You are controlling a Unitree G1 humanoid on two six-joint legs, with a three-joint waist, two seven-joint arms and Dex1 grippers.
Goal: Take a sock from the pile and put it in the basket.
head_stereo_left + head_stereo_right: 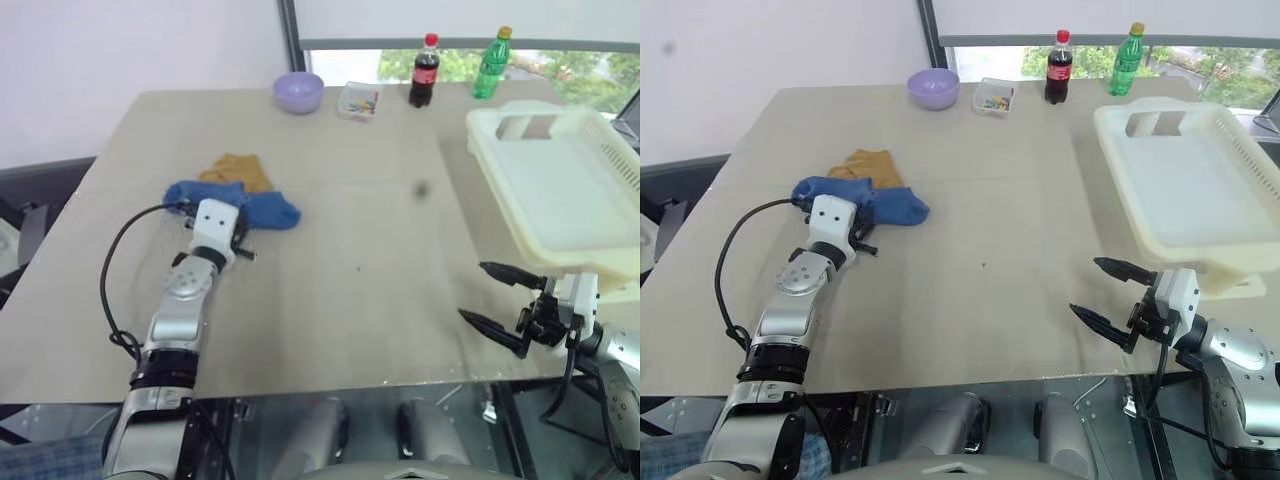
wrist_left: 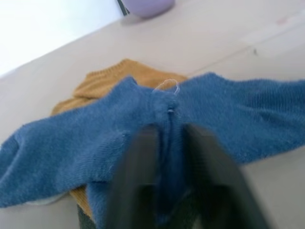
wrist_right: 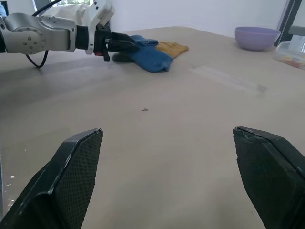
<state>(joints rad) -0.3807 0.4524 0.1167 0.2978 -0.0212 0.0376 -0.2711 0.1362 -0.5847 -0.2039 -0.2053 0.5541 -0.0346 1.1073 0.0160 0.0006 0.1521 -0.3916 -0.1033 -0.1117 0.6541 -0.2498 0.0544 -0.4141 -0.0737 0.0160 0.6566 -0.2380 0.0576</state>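
Note:
The pile lies on the table's left half: a royal-blue sock (image 1: 262,208) spread across a mustard-tan sock (image 1: 237,170), with a dark grey bit (image 2: 85,215) showing beneath. My left gripper (image 2: 171,157) points level into the pile. Its two black fingers stand partly apart astride a raised fold of the blue sock, and the sock still rests on the table. The cream-white basket (image 1: 487,160) stands at the right edge, nothing inside. My right gripper (image 1: 472,290) hovers wide open near the front right, in front of the basket, with nothing between its fingers.
Along the far edge stand a lilac bowl (image 1: 298,92), a small clear box (image 1: 358,101), a cola bottle (image 1: 424,70) and a green bottle (image 1: 490,63). A black cable (image 1: 108,285) loops beside my left arm. Bare tabletop lies between pile and basket.

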